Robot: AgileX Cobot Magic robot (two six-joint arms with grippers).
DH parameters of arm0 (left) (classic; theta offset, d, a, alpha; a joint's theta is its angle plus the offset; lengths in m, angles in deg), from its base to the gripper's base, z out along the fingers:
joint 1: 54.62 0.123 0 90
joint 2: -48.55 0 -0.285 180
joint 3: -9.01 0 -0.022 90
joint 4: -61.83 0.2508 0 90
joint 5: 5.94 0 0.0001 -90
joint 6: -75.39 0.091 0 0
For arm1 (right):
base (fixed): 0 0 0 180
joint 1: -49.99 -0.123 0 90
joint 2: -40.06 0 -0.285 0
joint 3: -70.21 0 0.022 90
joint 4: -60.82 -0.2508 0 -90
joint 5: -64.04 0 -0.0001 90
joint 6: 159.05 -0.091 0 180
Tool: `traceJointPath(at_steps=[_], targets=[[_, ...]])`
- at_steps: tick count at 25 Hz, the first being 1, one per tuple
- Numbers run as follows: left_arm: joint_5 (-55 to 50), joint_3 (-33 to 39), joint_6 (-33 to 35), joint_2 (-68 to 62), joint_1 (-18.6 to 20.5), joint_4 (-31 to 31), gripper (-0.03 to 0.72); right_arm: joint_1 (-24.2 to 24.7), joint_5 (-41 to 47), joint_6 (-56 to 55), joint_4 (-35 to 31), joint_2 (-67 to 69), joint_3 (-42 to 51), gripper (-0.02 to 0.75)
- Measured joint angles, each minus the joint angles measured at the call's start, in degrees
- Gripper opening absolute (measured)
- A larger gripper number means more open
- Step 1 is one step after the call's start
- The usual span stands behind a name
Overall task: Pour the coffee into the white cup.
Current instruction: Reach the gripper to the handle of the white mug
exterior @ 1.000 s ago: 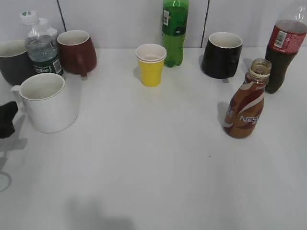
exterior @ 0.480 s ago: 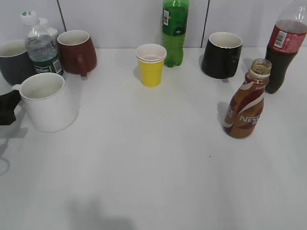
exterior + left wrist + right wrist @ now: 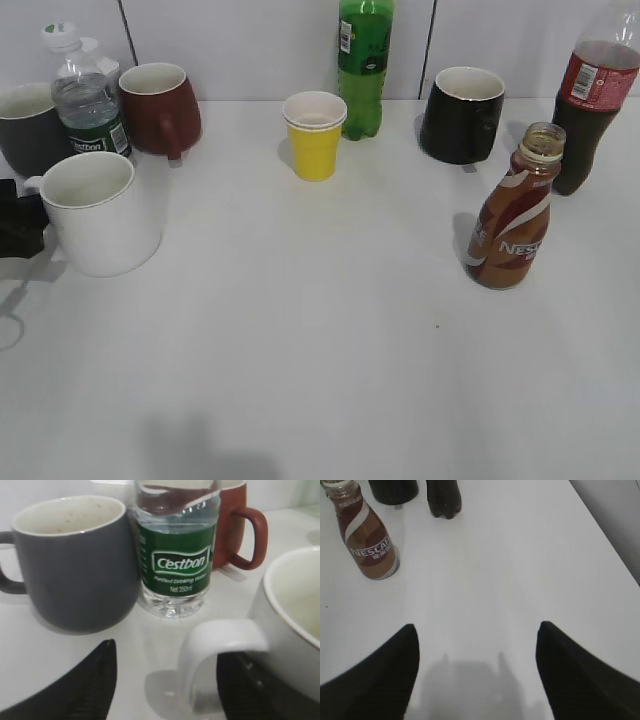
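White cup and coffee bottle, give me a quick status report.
Left hand open, straddling the white cup handle. Right hand open, short of the uncapped coffee bottle. Table between them bare.

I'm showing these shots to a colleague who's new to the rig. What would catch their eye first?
Probably the brown Nescafe coffee bottle, standing uncapped at the right, and the big white cup at the left. The left gripper is open around the cup's handle. A yellow paper cup is the bright spot at the back.
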Motion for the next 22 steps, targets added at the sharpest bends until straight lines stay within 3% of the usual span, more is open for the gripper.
traceJointPath(at_steps=[4, 12, 19, 22], targets=[[-0.63, -1.48, -0.40, -1.20, 0.00, 0.31, 0.438, 0.00, 0.00, 0.00, 0.00, 0.00, 0.00, 0.570], [5.15, -4.75, -0.50, -6.89, 0.00, 0.77, 0.267, 0.00, 0.00, 0.00, 0.00, 0.00, 0.00, 0.570], [9.16, -6.48, -0.50, -10.02, 0.06, 5.10, 0.231, 0.00, 0.00, 0.00, 0.00, 0.00, 0.00, 0.570], [9.78, -6.48, -0.83, -10.07, 0.06, 7.00, 0.169, 0.00, 0.00, 0.00, 0.00, 0.00, 0.00, 0.570]])
